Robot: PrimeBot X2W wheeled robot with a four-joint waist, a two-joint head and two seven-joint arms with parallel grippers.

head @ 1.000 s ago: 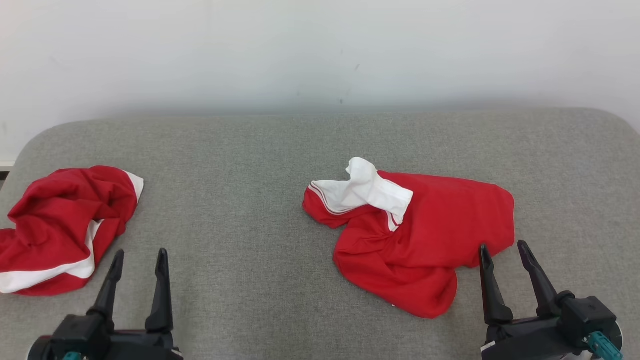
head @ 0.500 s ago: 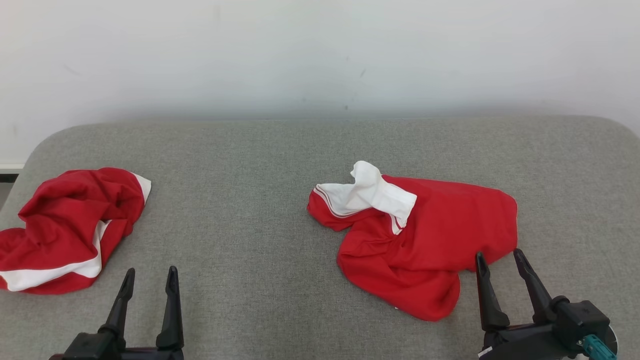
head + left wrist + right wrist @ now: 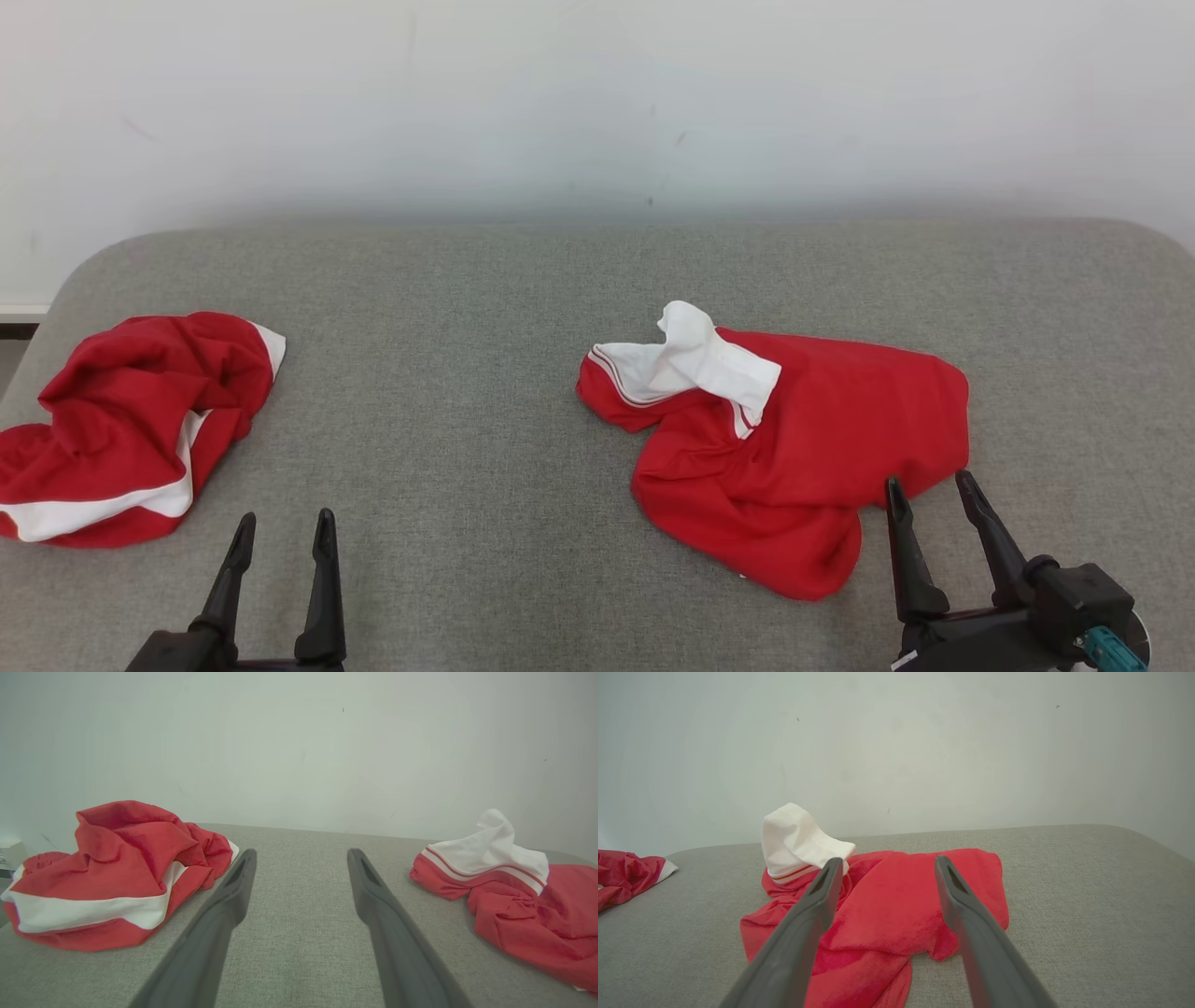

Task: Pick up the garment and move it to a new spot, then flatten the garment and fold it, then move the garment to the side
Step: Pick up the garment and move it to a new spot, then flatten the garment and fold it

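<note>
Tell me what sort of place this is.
Probably an indoor setup for folding clothes: a grey padded surface with rounded corners against a plain white wall, with two crumpled red-and-white pieces on it, the left garment and the right garment.

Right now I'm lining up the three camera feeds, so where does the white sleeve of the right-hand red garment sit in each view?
Head view: white sleeve just right of centre.
Left wrist view: sleeve at the far right, mid-height.
Right wrist view: sleeve left of centre, mid-height.
Shared landmark: the other red garment, crumpled at the left edge of each view.
</note>
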